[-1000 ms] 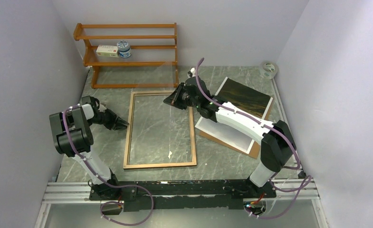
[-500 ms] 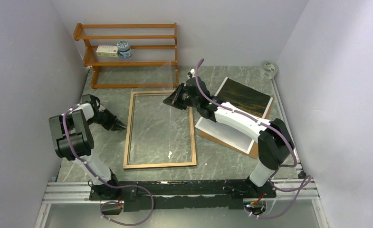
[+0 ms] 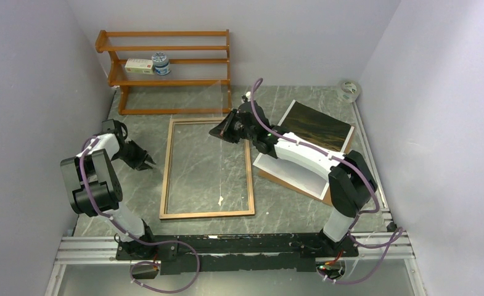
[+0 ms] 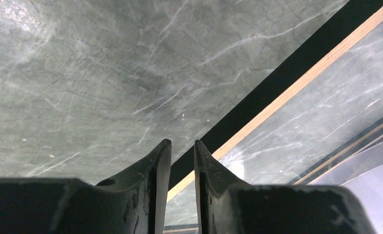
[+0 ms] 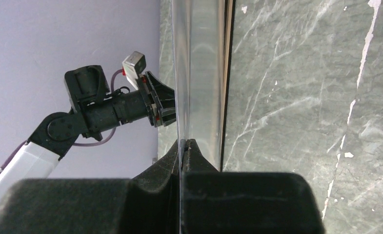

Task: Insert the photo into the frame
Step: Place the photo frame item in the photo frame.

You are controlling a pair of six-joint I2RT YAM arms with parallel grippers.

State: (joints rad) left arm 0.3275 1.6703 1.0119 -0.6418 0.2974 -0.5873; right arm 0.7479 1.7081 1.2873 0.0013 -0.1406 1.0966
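Frame: lies flat, wood back up, at picture centre on the table. Left gripper, centre left, near the frame's left rail: fingers slightly apart, nothing between them. Right gripper, above the frame's upper right corner: pinched on a raised clear pane. Photo: right of centre, on a brown board. Shelf rack: upper left.

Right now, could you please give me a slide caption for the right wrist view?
Right gripper shut on the edge of the clear pane, with the left gripper slightly open beyond it.
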